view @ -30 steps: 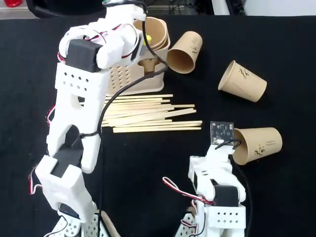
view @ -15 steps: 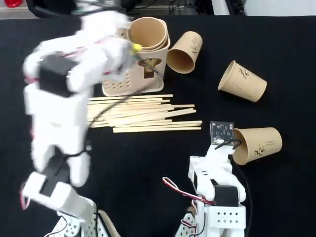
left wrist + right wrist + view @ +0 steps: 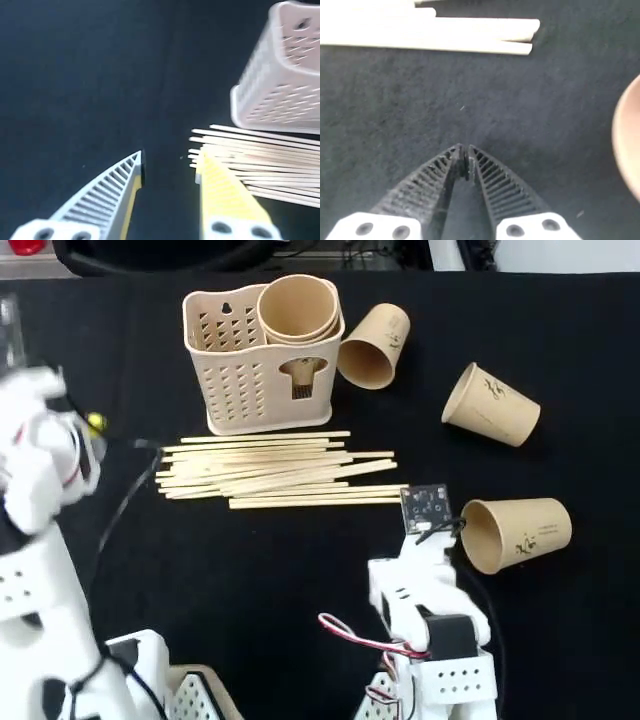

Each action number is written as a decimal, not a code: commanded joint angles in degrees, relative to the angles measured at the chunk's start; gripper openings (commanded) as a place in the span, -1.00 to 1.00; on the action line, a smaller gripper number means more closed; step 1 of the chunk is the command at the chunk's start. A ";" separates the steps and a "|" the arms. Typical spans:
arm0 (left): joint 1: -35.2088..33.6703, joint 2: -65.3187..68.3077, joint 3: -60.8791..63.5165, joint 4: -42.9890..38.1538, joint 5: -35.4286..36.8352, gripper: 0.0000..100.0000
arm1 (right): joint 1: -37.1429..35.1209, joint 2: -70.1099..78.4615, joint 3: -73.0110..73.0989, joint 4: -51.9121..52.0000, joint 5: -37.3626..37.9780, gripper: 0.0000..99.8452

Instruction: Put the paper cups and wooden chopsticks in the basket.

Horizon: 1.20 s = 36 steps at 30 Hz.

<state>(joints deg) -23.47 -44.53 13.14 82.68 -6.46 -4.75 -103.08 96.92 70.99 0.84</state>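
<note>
The left gripper point(image 3: 170, 162) is held released by the wooden chopsticks point(image 3: 280, 165); the right gripper point(image 3: 466, 156) is clenched empty, a paper cup point(image 3: 630, 145) partly cut off.

High camera: overhead, looking down on the black cloth table point(image 3: 560, 320). Each wrist camera: close behind its own pincer, facing forward; grey-and-yellow left pincer point(image 3: 169, 159), black right pincer point(image 3: 465, 150). All three share the pale wooden chopsticks point(image 3: 280, 475), ahead of both pincers.

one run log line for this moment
left gripper open, empty, near wooden chopsticks | right gripper shut, empty | stacked cups in basket | three paper cups lying on table
</note>
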 commanded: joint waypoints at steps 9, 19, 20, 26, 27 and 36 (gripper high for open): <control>-2.95 -20.92 53.85 -27.08 1.41 -0.63 | 8.53 -1.27 -20.35 -4.22 47.91 -0.93; -6.99 -31.65 72.75 -31.74 -1.76 -0.63 | 8.53 22.02 -25.36 -28.92 36.22 -0.63; -7.25 -33.14 73.98 -31.74 -1.76 -0.63 | 7.91 25.89 -25.36 -33.76 33.58 -0.63; -6.99 -43.25 78.64 -31.38 -1.76 -0.63 | 3.78 48.04 -25.54 -58.20 26.81 -0.63; -6.99 -45.01 79.43 -31.21 -1.76 -0.63 | 3.43 50.95 -25.89 -60.40 26.90 -0.63; -7.34 -59.60 81.10 -22.42 -1.67 -0.63 | 3.78 65.63 -30.90 -68.22 27.16 -0.43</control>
<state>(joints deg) -30.24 -100.26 94.37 58.07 -8.04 -0.44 -40.13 70.20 5.93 28.44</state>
